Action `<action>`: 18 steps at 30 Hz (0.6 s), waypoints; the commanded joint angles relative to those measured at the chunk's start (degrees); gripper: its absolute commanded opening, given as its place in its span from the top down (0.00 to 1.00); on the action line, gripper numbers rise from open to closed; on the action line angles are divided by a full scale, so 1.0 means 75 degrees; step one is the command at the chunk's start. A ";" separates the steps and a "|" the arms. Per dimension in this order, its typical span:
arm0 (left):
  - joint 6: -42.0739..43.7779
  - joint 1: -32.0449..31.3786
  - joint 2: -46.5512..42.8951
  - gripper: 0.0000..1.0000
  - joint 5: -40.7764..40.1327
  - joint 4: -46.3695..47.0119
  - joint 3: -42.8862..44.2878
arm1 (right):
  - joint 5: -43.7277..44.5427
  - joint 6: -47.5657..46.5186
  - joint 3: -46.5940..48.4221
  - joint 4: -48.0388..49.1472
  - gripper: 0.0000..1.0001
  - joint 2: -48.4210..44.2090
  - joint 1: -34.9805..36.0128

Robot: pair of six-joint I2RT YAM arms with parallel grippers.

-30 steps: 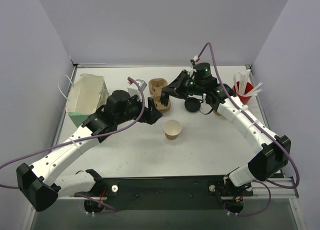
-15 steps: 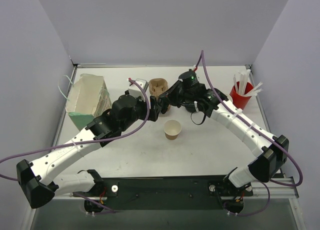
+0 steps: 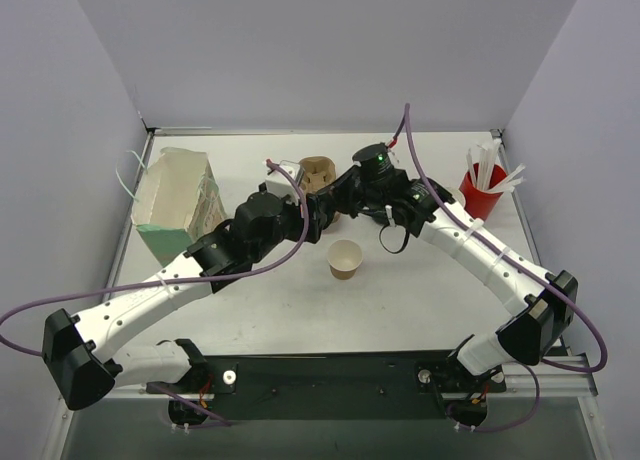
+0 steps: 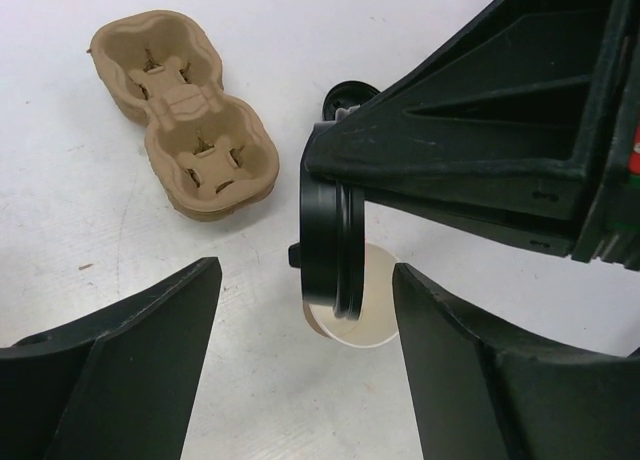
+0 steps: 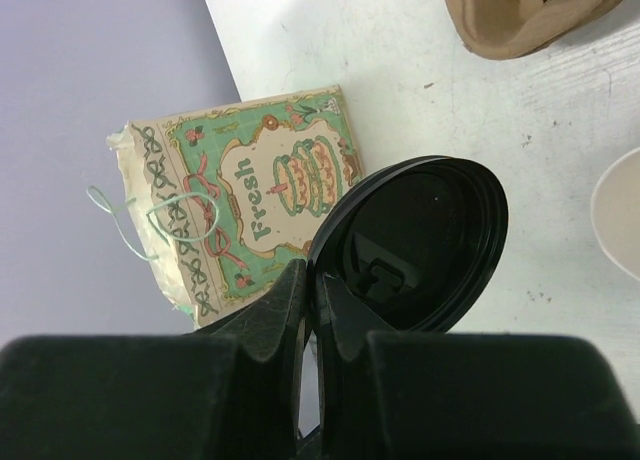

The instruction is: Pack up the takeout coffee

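The takeout coffee cup [image 3: 345, 258] stands upright and uncovered on the white table [image 3: 400, 310], near the middle and a little nearer than both grippers. Its inside is pale.

Just behind it the two arms meet. The left gripper [image 4: 305, 280] has its fingers [image 4: 150, 350] wide apart and they grip nothing. The right gripper [image 5: 312, 285] has its fingers pressed together on the rim of a black lid [image 5: 410, 245]. In the left wrist view this lid [image 4: 330, 250] is turned on its edge, between the left fingers but not touching them, and it stands over the pale mouth of the cup [image 4: 370, 320]. The lid does not touch the cup.

Farther back lies the moulded pulp cup carrier [image 4: 185, 115], flat on the table, partly hidden behind the grippers in the top view.

At the far left stands a green paper bag [image 3: 175, 200], its top open, with the word "Fresh" and a cake printed on its side. At the far right stands a red cup of white sticks [image 3: 484, 188].
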 commanded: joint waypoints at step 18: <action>-0.0058 -0.0089 -0.0062 0.45 -0.0793 0.1013 -0.0416 | 0.0442 0.0584 0.0276 0.0222 0.99 -0.0062 0.0558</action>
